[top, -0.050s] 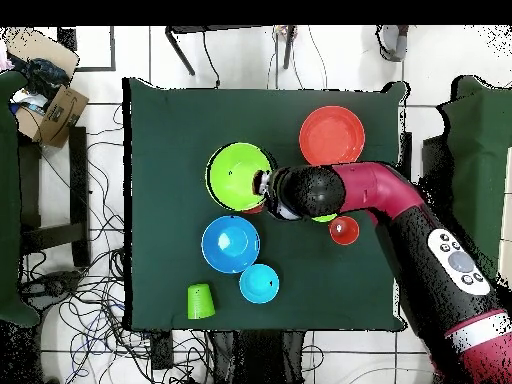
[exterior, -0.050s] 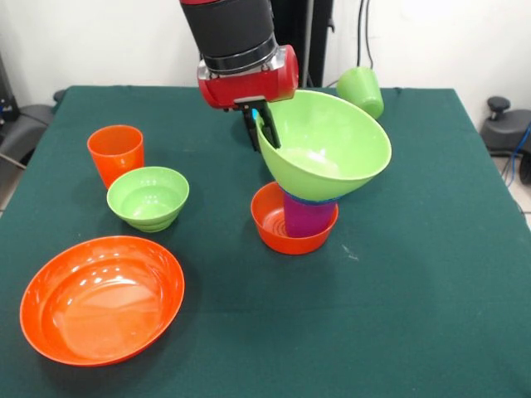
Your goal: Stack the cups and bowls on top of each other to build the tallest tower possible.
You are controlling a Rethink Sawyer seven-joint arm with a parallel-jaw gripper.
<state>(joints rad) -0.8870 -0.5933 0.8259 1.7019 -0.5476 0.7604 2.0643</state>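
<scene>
Lime green large plastic bowl (exterior, -0.050s: pixel 328 143) sits tilted atop the purple plastic tumbler (exterior, -0.050s: pixel 305 215), which stands in a small orange bowl (exterior, -0.050s: pixel 292 222) mid-desk. Fingers (exterior, -0.050s: pixel 264 128) pinch its rim. Placement step; next, level it, then release.

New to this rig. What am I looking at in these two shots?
One red-and-black robot arm at a green table. One picture looks across the table at the robot; the other looks straight down. The end effector pinches the rim of a large green bowl, tilted on a purple cup standing in a small orange bowl. Loose: orange cup, small green bowl, large orange bowl, green cup on its side. Overhead adds a large blue bowl and a small light blue bowl.
</scene>
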